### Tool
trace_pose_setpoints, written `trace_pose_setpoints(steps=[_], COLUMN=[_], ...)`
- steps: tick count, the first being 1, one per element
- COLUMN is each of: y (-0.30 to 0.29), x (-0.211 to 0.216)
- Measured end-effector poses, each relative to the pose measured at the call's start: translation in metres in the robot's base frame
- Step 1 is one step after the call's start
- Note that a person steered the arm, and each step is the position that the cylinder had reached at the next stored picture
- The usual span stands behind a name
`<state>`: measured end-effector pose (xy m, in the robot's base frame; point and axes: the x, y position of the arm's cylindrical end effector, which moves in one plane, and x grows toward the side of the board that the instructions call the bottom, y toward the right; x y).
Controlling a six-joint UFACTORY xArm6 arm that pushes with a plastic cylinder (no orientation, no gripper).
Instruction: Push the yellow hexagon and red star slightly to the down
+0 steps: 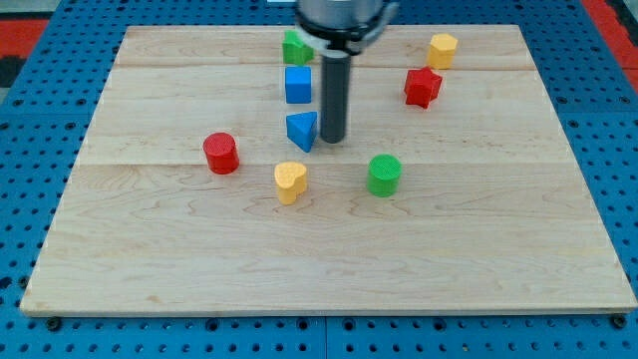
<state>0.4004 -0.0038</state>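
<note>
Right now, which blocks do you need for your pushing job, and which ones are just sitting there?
For the job: yellow hexagon, red star, my tip.

Just sitting: blue triangle, blue cube, green block, red cylinder, yellow heart, green cylinder.

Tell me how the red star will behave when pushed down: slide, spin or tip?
The red star looks squat, so it probably slides rather than tips. Its points may make it spin off-centre. My tip sits by the blue triangle, well away.

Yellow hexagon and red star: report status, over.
My tip down beside blue triangle, its right. Yellow hexagon and red star top right, untouched, close together. Nothing between tip and them.
</note>
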Motion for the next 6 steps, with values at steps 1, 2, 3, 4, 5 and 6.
trace_pose_setpoints(steps=[1, 2, 3, 4, 5, 6], y=[-0.031, 0.030, 0.137, 0.228, 0.289, 0.257], x=[0.000, -0.001, -0.006, -0.035, -0.098, -0.161])
